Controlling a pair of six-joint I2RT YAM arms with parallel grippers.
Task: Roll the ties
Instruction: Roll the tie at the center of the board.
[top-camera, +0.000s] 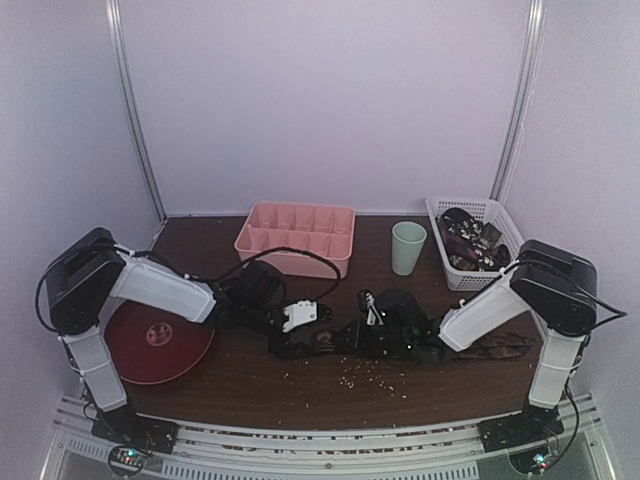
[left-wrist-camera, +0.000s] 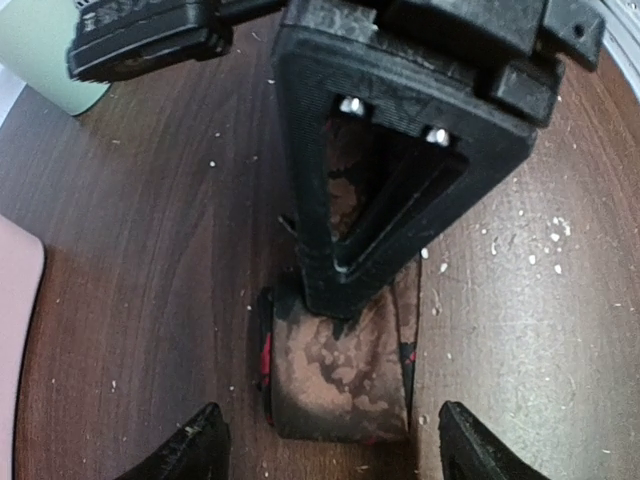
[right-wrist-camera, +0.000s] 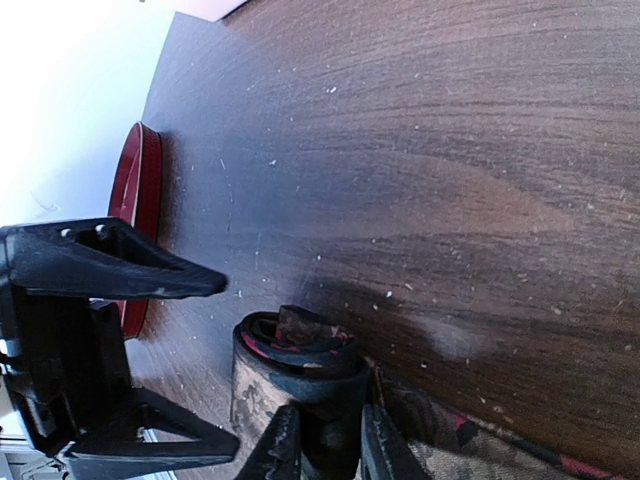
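Tie: mottled brown, red at the edge. Lies at the middle of the surface, one end wound into a small coil, the rest running flat to the right beneath the right arm.

Right pincer: narrow, clamped on the coil from above, fingers pressed to either side of the wound cloth. Left pincer: wide, straddling the coil, fingertips clear of the fabric on both sides.

Surface: dark brown wood grain with a dull sheen under the light, strewn with pale crumbs, thickest just in front of the tie. Toward the far edge, a pink tray split into compartments. Just right of it, an upright mint-green cup. Further right, in the back corner, a white lattice basket holding more ties in a dark tangle. On the left, partly under the left arm, a round red plate flat on the wood. Black cables looping from the left arm across the front of the tray.

Room: plain pale lilac walls closing in behind and at both sides. Two slim metal poles rising from the back corners. Along the near edge, a ribbed aluminium rail carrying both arm bases.
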